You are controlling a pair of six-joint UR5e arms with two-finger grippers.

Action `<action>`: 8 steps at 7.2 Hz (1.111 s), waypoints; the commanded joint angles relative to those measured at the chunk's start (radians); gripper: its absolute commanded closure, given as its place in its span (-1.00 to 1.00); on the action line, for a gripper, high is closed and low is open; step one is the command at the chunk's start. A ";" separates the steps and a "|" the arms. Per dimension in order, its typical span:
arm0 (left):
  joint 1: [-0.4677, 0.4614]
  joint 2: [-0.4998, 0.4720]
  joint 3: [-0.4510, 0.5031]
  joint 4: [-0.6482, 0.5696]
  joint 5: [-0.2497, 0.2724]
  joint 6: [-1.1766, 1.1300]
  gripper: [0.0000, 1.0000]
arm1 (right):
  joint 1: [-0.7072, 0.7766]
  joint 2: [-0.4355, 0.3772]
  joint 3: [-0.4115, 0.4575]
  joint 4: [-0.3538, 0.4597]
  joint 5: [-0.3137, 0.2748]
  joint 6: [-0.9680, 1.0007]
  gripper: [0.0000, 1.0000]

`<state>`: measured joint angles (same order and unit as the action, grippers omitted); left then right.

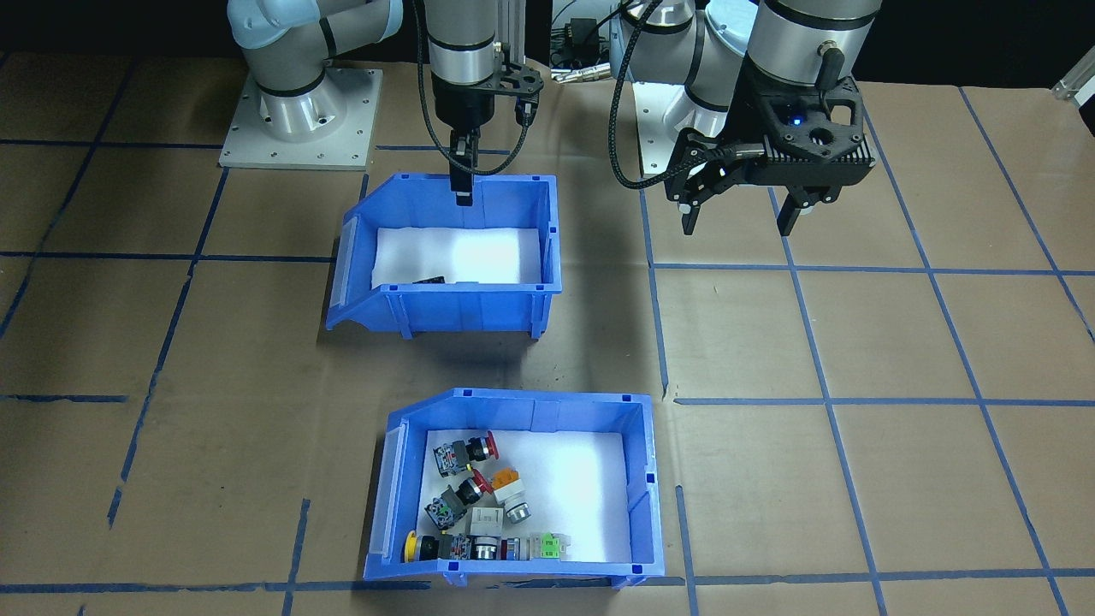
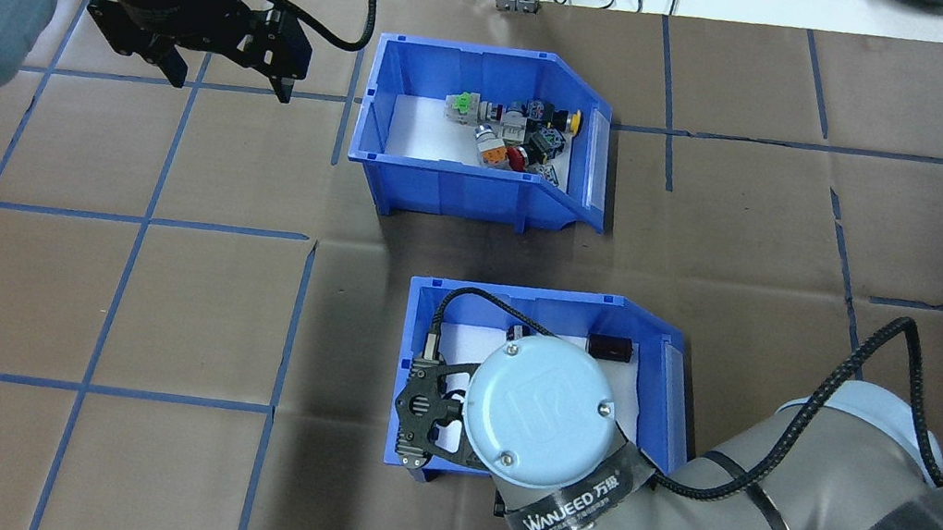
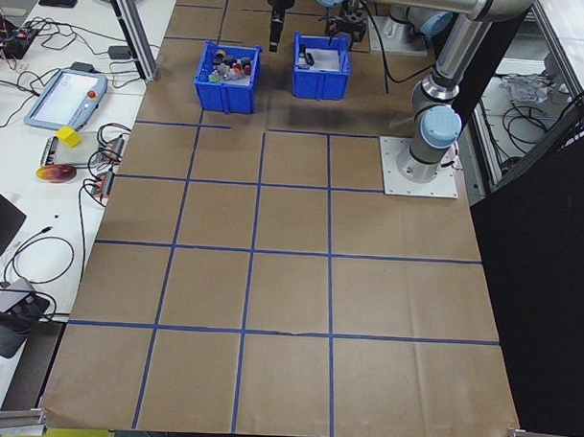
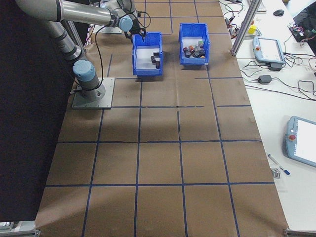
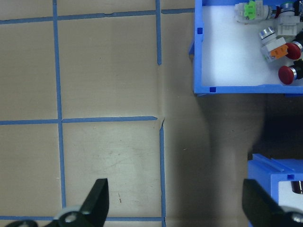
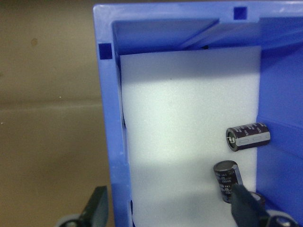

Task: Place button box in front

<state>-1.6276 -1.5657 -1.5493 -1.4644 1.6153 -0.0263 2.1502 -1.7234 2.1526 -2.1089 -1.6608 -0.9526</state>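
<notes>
Blue button box sits on your bench at the operators' edge, 6 o'clock of the second blue bin in the front-facing view. Right tool straddles that bin's back wall, fingers apart; grip looks unclenched, though partly hidden. Left tool hangs released at 3 o'clock, over bare paper.

The button box at the lower middle of the front-facing view is glossy blue moulded plastic, lined with matt white foam. The switches inside have shiny plastic caps and metallic collars. The counter wears matt brown paper, creased, gridded with blue tape. At upper right, the left gripper is matt black plastic.
</notes>
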 commanded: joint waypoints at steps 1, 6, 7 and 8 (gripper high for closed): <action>0.000 0.001 0.000 -0.001 0.000 0.000 -0.98 | -0.033 -0.066 -0.115 0.216 -0.007 -0.009 -1.00; 0.000 0.001 0.000 -0.001 0.000 0.000 -0.98 | -0.477 -0.070 -0.238 0.257 0.082 0.108 -1.00; 0.000 0.004 -0.002 -0.001 0.000 0.000 -0.98 | -0.543 -0.053 -0.267 0.306 0.084 0.191 -1.00; 0.000 0.004 -0.002 -0.002 0.000 0.000 -0.98 | -0.602 -0.027 -0.322 0.370 0.084 0.286 -1.00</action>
<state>-1.6275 -1.5627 -1.5503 -1.4653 1.6153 -0.0261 1.6309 -1.7777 1.8883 -1.8081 -1.5844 -0.7743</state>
